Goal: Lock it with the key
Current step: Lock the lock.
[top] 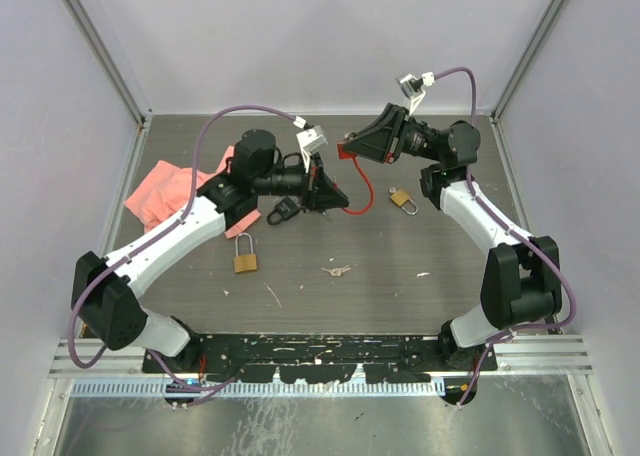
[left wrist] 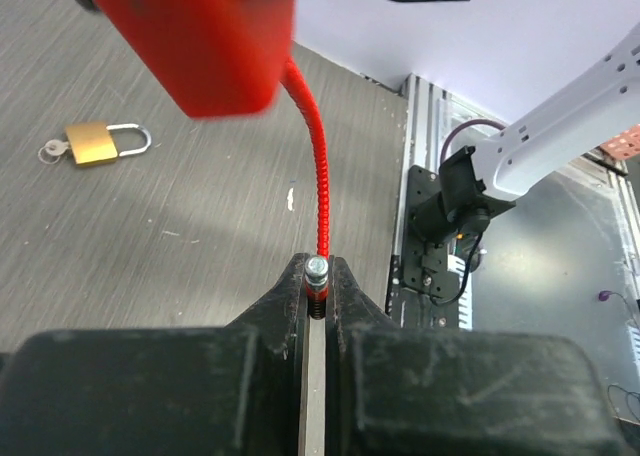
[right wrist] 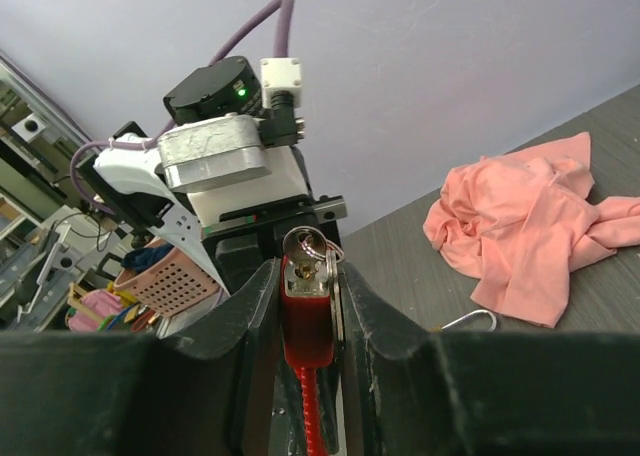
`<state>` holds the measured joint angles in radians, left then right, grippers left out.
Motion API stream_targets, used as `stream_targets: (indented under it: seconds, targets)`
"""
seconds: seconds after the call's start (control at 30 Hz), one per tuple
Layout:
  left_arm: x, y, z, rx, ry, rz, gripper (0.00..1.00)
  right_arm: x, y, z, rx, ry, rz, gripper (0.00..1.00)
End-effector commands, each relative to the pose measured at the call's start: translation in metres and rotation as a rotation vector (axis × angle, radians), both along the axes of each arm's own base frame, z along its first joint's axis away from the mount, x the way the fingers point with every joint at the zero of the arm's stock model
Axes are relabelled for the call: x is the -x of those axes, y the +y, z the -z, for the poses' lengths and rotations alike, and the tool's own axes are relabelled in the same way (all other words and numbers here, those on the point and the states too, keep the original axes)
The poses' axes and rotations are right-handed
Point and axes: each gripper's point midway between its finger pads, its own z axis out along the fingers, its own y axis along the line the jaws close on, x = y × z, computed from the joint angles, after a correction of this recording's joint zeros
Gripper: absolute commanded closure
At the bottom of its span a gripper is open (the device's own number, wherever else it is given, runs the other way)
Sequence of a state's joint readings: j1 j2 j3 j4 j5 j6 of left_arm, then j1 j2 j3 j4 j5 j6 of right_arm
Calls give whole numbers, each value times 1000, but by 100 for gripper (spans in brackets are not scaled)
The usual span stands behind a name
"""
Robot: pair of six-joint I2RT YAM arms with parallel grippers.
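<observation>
table, left hand opposite right hand

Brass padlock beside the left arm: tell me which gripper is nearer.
Left. The left gripper, shut on the red cable end, is behind and right of the padlock; the right gripper, clamping the red lock body, is even farther back.

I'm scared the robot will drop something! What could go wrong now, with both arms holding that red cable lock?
1. The left end effector pinches only the very tip of the red cable. A tug could pull it free.
2. That tip is apart from the red lock body in the right end effector, so it might miss its hole.
3. The key sticks out on top, where a bump might knock it loose.
</observation>
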<state>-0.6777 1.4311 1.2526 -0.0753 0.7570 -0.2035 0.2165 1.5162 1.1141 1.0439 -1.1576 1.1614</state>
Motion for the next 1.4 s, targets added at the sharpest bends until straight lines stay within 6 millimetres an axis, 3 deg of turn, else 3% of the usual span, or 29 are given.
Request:
stream_targets:
  seconds: [0.0,0.5,0.97,1.37]
  targets:
    - [-2,-8,-44,133,7,61,100,25,7,-20,-30,-79,-39,99]
    - [-6,-7,-63,196,12,93,100,30,17,-6,13,-86,-49,99]
    - [0,-10,-52,210,83,142,100,20,18,-31,-42,-120,-23,99]
    - [-1,-16,-54,224,107,167,100,15,20,-32,-58,-108,-9,99]
